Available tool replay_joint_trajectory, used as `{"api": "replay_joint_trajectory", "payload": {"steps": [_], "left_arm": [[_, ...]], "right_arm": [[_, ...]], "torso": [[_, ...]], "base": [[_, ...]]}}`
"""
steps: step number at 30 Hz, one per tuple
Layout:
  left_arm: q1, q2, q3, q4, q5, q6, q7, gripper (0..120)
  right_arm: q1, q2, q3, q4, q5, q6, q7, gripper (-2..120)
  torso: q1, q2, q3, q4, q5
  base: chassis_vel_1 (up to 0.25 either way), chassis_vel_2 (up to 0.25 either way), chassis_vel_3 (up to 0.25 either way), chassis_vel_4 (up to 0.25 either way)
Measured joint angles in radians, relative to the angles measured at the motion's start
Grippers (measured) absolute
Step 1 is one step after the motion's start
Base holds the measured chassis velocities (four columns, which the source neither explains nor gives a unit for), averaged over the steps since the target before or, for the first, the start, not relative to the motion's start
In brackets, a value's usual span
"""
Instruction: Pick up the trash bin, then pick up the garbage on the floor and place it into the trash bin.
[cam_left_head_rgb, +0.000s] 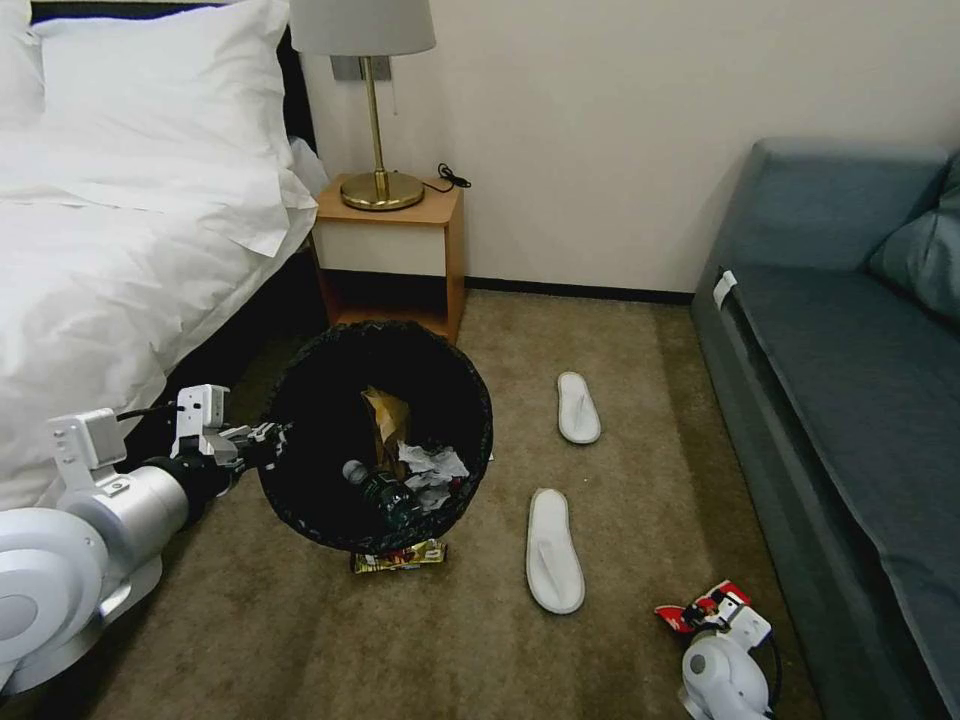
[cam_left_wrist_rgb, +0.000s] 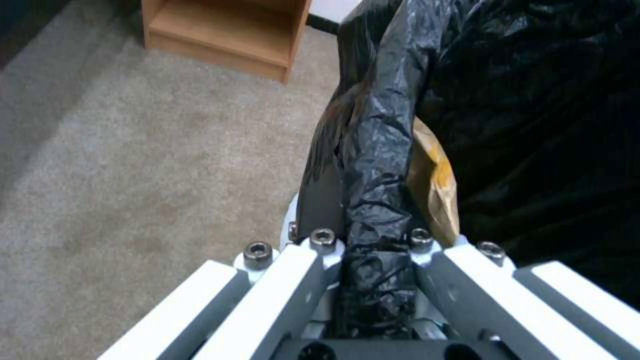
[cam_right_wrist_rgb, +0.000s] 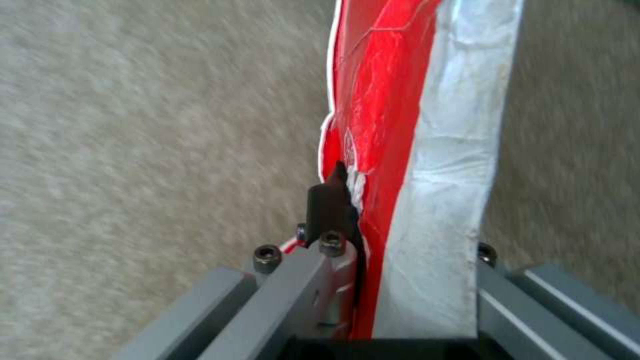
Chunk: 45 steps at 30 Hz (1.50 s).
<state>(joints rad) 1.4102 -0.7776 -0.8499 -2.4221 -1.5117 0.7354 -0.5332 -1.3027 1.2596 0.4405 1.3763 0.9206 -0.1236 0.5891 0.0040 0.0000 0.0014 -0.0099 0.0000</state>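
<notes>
The trash bin, lined with a crinkled black bag, is held up at the head view's centre left. My left gripper is shut on its rim. Inside lie a brown paper bag, crumpled white tissues and a clear bottle; the paper bag also shows in the left wrist view. A red and gold snack wrapper lies on the carpet under the bin. My right gripper, low at the right, is shut on a red and white wrapper. Two white slippers lie on the floor.
A white bed stands at the left, a wooden nightstand with a brass lamp behind the bin, and a grey-blue sofa along the right. Beige carpet stretches between bin and sofa.
</notes>
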Motion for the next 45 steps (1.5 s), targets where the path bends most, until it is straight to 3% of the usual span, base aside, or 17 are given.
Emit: {"api": "replay_joint_trajectory", "payload": {"steps": [9,16,21,26,30,34,36,45], "left_arm": [[-0.007,-0.002,0.021,-0.001,0.012,0.0,-0.008,3],[-0.027,-0.003,0.053,0.014,0.029,0.0,-0.012,3],[-0.071,-0.009,0.096,0.039,0.032,0.0,-0.05,3],[-0.102,-0.005,0.108,0.059,0.022,0.0,-0.053,3],[-0.132,0.013,0.124,0.082,-0.017,0.0,-0.044,3],[-0.146,0.027,0.141,0.087,-0.039,0.0,-0.043,3],[-0.167,0.046,0.16,0.097,-0.062,0.0,-0.042,3],[-0.234,0.076,0.225,0.139,-0.086,0.0,-0.038,3]], "right_arm": [[-0.035,-0.041,0.02,0.155,-0.16,-0.005,-0.088,0],[-0.061,-0.06,0.13,0.456,-0.285,-0.138,-0.313,0],[-0.003,-0.174,0.141,0.614,-0.223,-0.194,-0.391,0],[0.082,-0.258,0.119,0.7,-0.127,-0.224,-0.423,0],[0.204,-0.329,0.075,0.758,-0.058,-0.251,-0.518,0],[0.28,-0.346,0.043,0.773,-0.006,-0.272,-0.546,0],[0.39,-0.351,-0.018,0.778,0.043,-0.296,-0.575,0],[0.605,-0.331,-0.231,0.766,0.061,-0.313,-0.605,0]], "torso": [[0.0,0.0,0.0,-0.0001,0.0001],[0.0,0.0,0.0,0.0001,-0.0002],[0.0,0.0,0.0,-0.0001,-0.0005],[0.0,0.0,0.0,0.0003,-0.0002],[0.0,0.0,0.0,0.0001,-0.0001],[0.0,0.0,0.0,0.0001,0.0001],[0.0,0.0,0.0,0.0,0.0],[0.0,0.0,0.0,0.0002,-0.0002]], "base": [[0.0,0.0,0.0,0.0],[0.0,0.0,0.0,0.0],[0.0,0.0,0.0,0.0],[0.0,0.0,0.0,0.0],[0.0,0.0,0.0,0.0],[0.0,0.0,0.0,0.0],[0.0,0.0,0.0,0.0],[0.0,0.0,0.0,0.0]]}}
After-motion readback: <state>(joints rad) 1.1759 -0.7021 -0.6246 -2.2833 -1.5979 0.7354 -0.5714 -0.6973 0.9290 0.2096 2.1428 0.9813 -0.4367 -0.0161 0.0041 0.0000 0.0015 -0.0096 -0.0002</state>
